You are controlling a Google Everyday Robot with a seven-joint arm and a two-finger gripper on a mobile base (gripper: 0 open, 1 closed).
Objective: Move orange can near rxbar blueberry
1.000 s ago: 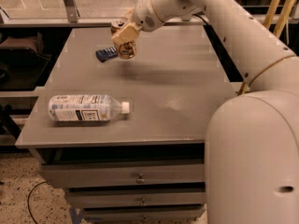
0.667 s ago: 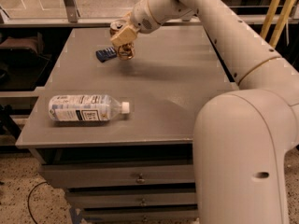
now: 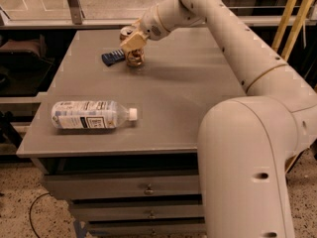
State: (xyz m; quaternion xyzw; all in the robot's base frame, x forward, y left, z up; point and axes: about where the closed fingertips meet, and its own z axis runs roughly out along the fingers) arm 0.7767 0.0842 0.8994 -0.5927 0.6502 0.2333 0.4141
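Near the far edge of the table (image 3: 198, 98), somewhat toward its far-left corner, the orange can (image 3: 134, 58) stands roughly upright. Its long axis is close to vertical, with the silver top leaning slightly toward the far edge. I cannot tell whether its base rests on the surface or hangs just above it. The gripper (image 3: 132, 44) reaches in from the far-right side, its 2 fingers clamped around the can's upper body. The rxbar blueberry (image 3: 113, 57) lies flat just beside the can, on the side of the left edge, with its long axis slanting toward the far-right corner. A narrow gap seems to separate the 2. I judge the can close enough; what is left is to set it down and let go without nudging the bar. A clear bottle (image 3: 91, 115) lies on its side well apart, near the front-left corner.
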